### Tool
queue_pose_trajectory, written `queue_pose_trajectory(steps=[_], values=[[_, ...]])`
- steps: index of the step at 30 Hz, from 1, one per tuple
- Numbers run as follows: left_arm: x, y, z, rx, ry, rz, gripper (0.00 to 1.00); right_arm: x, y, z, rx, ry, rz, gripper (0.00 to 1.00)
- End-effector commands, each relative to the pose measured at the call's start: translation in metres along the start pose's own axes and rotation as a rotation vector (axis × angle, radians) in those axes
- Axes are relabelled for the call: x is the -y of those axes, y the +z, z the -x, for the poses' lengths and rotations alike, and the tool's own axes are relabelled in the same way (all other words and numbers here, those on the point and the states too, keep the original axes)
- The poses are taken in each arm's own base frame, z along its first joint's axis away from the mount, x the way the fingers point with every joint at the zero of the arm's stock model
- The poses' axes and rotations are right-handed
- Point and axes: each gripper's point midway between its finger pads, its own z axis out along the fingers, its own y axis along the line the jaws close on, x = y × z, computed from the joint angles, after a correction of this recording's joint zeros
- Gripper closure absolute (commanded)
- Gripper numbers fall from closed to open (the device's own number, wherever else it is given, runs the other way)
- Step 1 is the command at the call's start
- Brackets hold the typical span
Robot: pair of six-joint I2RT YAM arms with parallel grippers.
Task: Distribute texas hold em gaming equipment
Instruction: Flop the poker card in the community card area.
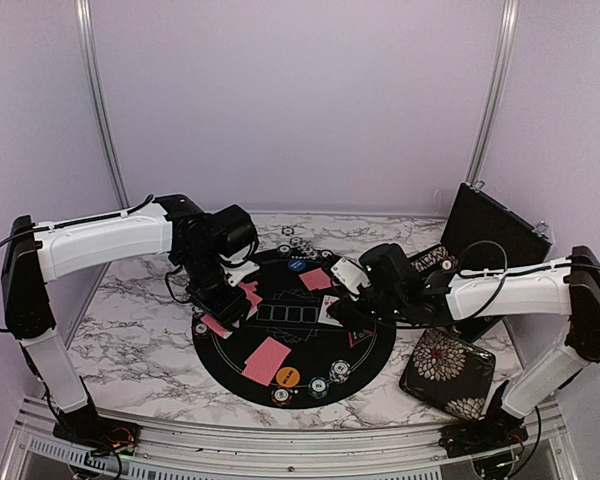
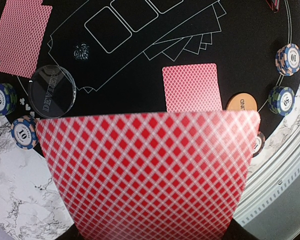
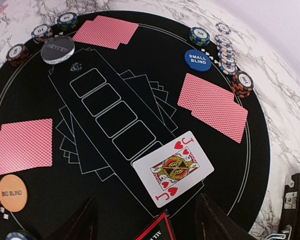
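Bench (image 1: 130,310): white marble pattern, grey veining. A round black mat (image 1: 320,360), printed with white card outlines, lies flat at centre. A floral square pouch (image 1: 447,373) lies flat just beside the mat's near right edge. A black rectangular case (image 1: 495,240) stands tilted at right rear, its foot hidden. A row of striped poker chips (image 3: 226,50) sits across the mat's far rim. Three stacks of chips sit along the left rim.
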Motion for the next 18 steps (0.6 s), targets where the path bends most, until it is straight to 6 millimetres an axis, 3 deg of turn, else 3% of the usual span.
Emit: queue_pose_trajectory(steps=[1,5,8,13,18], values=[[0.001,-0.009,-0.002,0.019,0.009,-0.01,0.56,-0.009,-0.025,0.045,0.106,0.245,0.171,0.35],[0.001,-0.009,-0.001,0.017,0.008,-0.01,0.56,-0.025,-0.042,0.078,0.183,0.443,0.432,0.35],[0.002,-0.009,-0.001,0.018,0.011,-0.01,0.56,-0.035,-0.044,0.091,0.171,0.559,0.587,0.36],[0.004,-0.007,-0.001,0.014,0.017,-0.008,0.56,-0.048,-0.045,0.106,0.165,0.734,0.805,0.41],[0.007,-0.006,0.0,0.011,0.026,-0.007,0.56,-0.064,-0.034,0.103,0.078,0.896,0.969,0.49]])
